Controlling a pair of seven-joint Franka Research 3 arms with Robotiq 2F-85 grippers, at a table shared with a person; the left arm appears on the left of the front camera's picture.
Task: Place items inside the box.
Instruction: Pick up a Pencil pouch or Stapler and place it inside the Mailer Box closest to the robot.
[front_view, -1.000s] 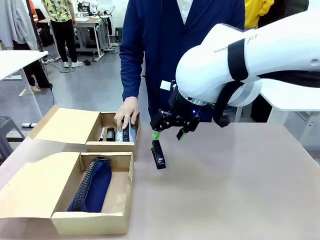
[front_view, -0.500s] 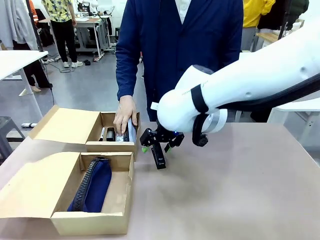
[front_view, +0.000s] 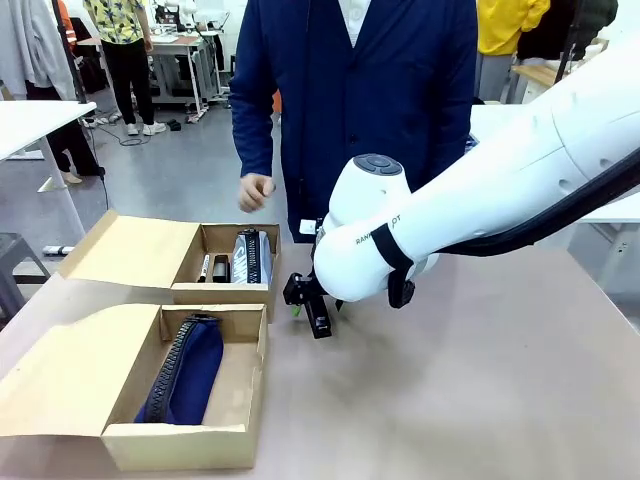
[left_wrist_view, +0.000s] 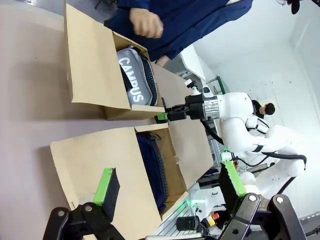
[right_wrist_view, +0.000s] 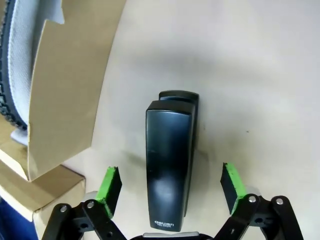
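Observation:
A black stapler (front_view: 319, 318) lies on the table just right of the far box (front_view: 220, 292). My right gripper (front_view: 311, 306) is lowered over it. In the right wrist view the stapler (right_wrist_view: 170, 160) lies lengthwise between the open fingers (right_wrist_view: 109, 185) of the right gripper (right_wrist_view: 170, 184), with a gap on each side. The far box holds a grey "CAMPUS" pouch (left_wrist_view: 132, 82), a marker (front_view: 205, 267) and a small black item. A navy pouch (front_view: 190, 370) lies in the near box (front_view: 180, 445). My left gripper (left_wrist_view: 170, 185) hangs open and empty, off to the side of the boxes.
A person stands at the far edge with a hand (front_view: 257, 190) raised above the far box. Both boxes have flaps (front_view: 135, 250) spread open to the left. Bare tabletop (front_view: 480, 380) stretches to the right of the stapler.
My right gripper has dropped down and now straddles the stapler. The person's hand has lifted out of the far box, leaving the grey pouch there.

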